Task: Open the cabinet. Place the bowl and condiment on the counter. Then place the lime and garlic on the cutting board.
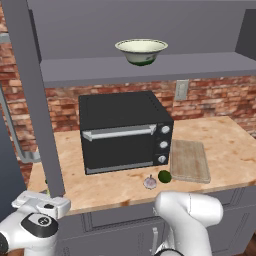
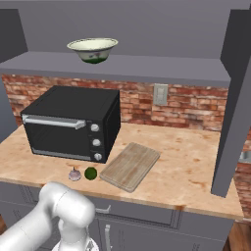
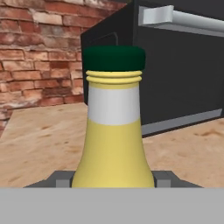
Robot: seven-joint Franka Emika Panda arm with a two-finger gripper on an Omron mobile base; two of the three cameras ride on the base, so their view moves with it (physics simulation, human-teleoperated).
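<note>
Two risks stand out, both tied to the condiment (image 3: 113, 131). The hand view has the yellow bottle upright, close in front of the camera, with a fingertip (image 3: 59, 178) showing on each side of its base, so the gripper (image 3: 113, 180) looks closed on the bottle at a middling width. It sits low over the counter (image 3: 39, 140), beside the black oven (image 3: 183, 74). Whether the base already touches the wood cannot be told. Risk one: a release before contact tips a narrow-necked bottle over. Risk two: the arm works low at the counter's left end, by the open cabinet (image 1: 145, 70) door (image 1: 35, 100), and a careless lift could clip the door.

The bowl (image 1: 141, 51) sits on the cabinet shelf, well above the oven, not yet moved. Reaching it means passing over the oven top, so there is little room for error. The lime (image 1: 164, 176) and garlic (image 1: 150, 182) lie just beside each other in front of the oven, near the cutting board (image 1: 190, 161) but off it; both are round and may roll when nudged.
</note>
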